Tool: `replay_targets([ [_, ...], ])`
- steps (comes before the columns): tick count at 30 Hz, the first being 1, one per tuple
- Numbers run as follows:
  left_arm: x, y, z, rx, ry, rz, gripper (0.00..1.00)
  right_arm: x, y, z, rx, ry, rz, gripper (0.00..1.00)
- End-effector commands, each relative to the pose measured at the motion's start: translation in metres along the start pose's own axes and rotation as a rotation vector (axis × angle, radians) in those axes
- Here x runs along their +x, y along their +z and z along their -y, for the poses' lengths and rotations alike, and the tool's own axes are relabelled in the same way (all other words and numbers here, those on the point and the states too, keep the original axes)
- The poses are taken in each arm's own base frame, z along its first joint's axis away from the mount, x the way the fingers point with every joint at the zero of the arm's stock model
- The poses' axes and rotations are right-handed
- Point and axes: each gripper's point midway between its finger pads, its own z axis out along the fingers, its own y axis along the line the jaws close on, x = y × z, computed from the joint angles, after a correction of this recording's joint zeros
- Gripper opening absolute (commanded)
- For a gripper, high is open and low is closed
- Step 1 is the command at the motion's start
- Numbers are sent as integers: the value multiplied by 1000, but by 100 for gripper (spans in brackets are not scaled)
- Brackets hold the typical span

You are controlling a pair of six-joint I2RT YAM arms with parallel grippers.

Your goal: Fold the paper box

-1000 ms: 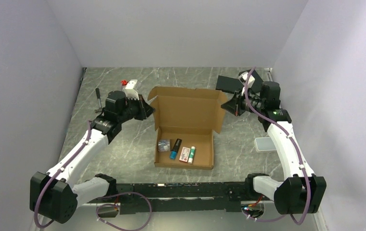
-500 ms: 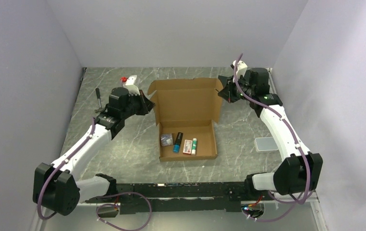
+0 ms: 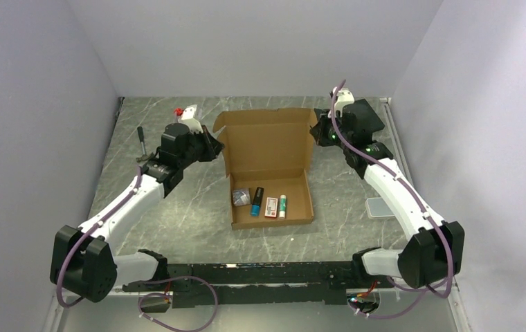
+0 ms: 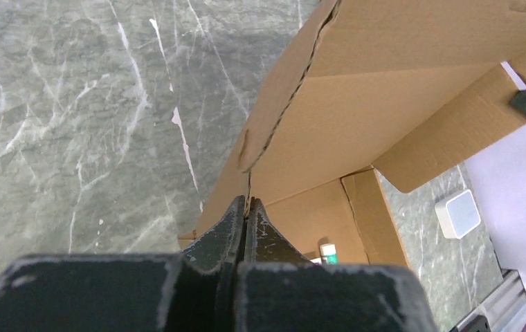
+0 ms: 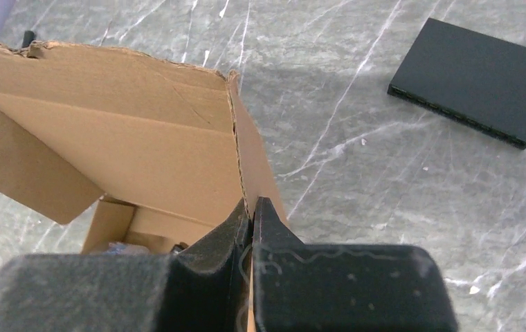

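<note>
1. Left of the paper box (image 3: 267, 145), well apart from it, a dark stick-like tool (image 3: 140, 138) lies on the grey marbled table (image 3: 184, 207). A small red thing (image 3: 177, 112) sits out past the box's far left corner, too small to identify.
2. At the box's left side, the left gripper (image 4: 248, 207) has its fingers pressed together on the edge of the lid's left side flap, pinching the cardboard.
3. The box sits open on the table between the two arms. Its shallow base is toward the arm bases and its lid stands up from the far edge.
4. Inside the base, side by side from left to right, lie a grey packet (image 3: 240, 198), a blue-and-black tube (image 3: 255, 201), a red-and-white packet (image 3: 271, 207) and a small white tube with a green label (image 3: 283, 205).
5. At the box's right side, the right gripper (image 5: 252, 206) is clamped on the lid's right side flap, fingers closed on the cardboard.
6. Right of that flap, apart from the box, a flat black slab (image 5: 482, 79) lies on the table.
7. Right of the box's near right corner, well apart, sits a small grey tray (image 3: 378, 207).
</note>
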Motion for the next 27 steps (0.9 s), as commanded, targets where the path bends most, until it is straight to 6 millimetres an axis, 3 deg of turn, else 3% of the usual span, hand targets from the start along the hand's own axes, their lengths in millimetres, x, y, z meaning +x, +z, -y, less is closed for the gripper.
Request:
replay_targets([
  [1,-8,-4,9,-50,-64,43,0,-3,-4,-7,41,139,55,0],
  [12,28,-6,0,-255,-162,49,0,44,-1,-34,-24,161,-34,0],
  [27,61,-21,10,-264,-104,72,0,106,-17,-48,-90,80,-184,0],
])
